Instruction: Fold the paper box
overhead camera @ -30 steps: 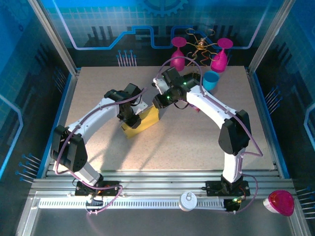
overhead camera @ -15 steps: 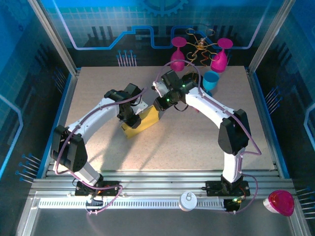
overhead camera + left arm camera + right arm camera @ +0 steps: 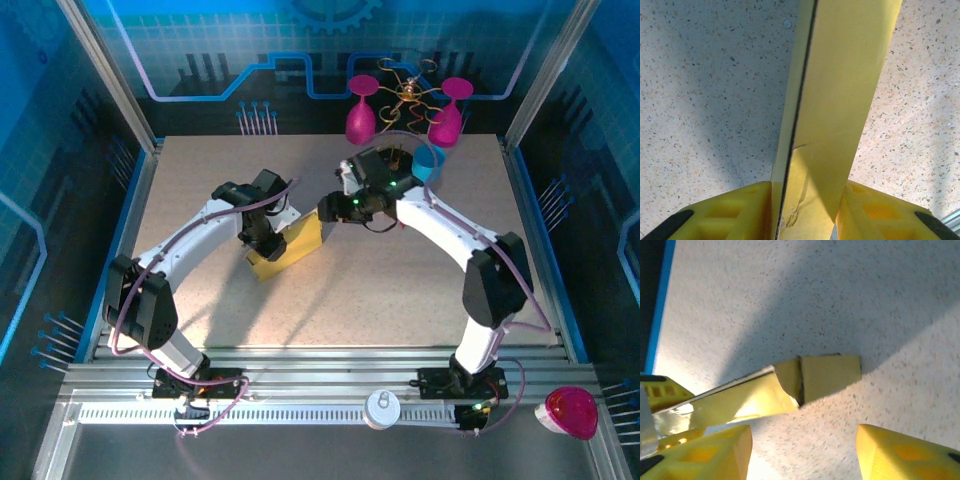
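Note:
The yellow paper box stands partly folded on the table, left of centre. My left gripper is shut on its near-left end; in the left wrist view both yellow fingers press against the cardboard walls of the paper box, which run up the frame, one wall creased. My right gripper hovers just right of the box's far end, open, with nothing between its fingers. In the right wrist view the paper box lies beyond the spread fingertips, with a small flap sticking out.
A blue cup stands at the back right, behind the right arm, with two magenta goblets and a wire ornament at the back edge. A white lid and a pink object lie on the near rail.
My right gripper has opened and drawn back to the right, away from the box's far end. The left gripper and the box have stayed put.

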You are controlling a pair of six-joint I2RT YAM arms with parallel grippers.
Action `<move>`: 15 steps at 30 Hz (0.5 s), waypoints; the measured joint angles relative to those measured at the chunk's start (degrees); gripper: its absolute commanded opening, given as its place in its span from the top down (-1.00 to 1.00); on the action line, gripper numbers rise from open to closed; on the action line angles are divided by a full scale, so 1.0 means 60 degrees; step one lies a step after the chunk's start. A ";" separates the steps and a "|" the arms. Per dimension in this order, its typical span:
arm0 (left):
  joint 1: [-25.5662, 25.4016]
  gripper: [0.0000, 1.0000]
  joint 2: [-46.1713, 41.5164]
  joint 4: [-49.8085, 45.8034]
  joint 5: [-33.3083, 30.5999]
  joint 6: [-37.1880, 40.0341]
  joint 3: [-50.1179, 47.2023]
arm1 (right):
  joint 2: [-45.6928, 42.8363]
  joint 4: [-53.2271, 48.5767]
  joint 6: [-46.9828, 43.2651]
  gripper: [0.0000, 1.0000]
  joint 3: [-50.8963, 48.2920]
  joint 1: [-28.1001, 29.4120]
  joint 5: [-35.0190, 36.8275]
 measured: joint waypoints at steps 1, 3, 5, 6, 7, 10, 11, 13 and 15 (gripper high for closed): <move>0.0000 0.27 0.0000 0.0000 0.0000 0.0000 0.0000 | -0.0251 0.0412 0.1002 -0.27 -0.0430 -0.0087 -0.0157; 0.0000 0.27 0.0000 0.0000 0.0000 0.0000 0.0000 | -0.0696 0.1559 0.3147 -0.73 -0.1457 -0.0182 -0.0463; 0.0000 0.27 0.0000 0.0000 0.0000 0.0000 0.0000 | -0.0889 0.2801 0.5184 -0.89 -0.2448 -0.0168 -0.0721; 0.0000 0.27 0.0000 0.0000 0.0000 0.0000 0.0004 | -0.0863 0.3264 0.5992 -0.90 -0.2747 -0.0157 -0.0827; 0.0000 0.27 0.0000 0.0000 0.0000 0.0000 0.0000 | -0.0769 0.3690 0.6761 -0.89 -0.2965 -0.0127 -0.0918; 0.0000 0.27 0.0000 0.0000 -0.0004 0.0004 0.0000 | -0.0408 0.4666 0.8313 -0.85 -0.3078 -0.0073 -0.1155; 0.0000 0.27 0.0000 0.0000 -0.0004 0.0004 0.0000 | -0.0339 0.4925 0.8655 -0.83 -0.3056 -0.0058 -0.1191; 0.0000 0.27 0.0000 0.0000 -0.0004 0.0004 0.0000 | -0.0266 0.5333 0.9169 -0.80 -0.2991 -0.0029 -0.1228; 0.0000 0.28 0.0000 0.0004 -0.0004 0.0004 0.0004 | -0.0229 0.5672 0.9511 -0.74 -0.2900 0.0000 -0.1253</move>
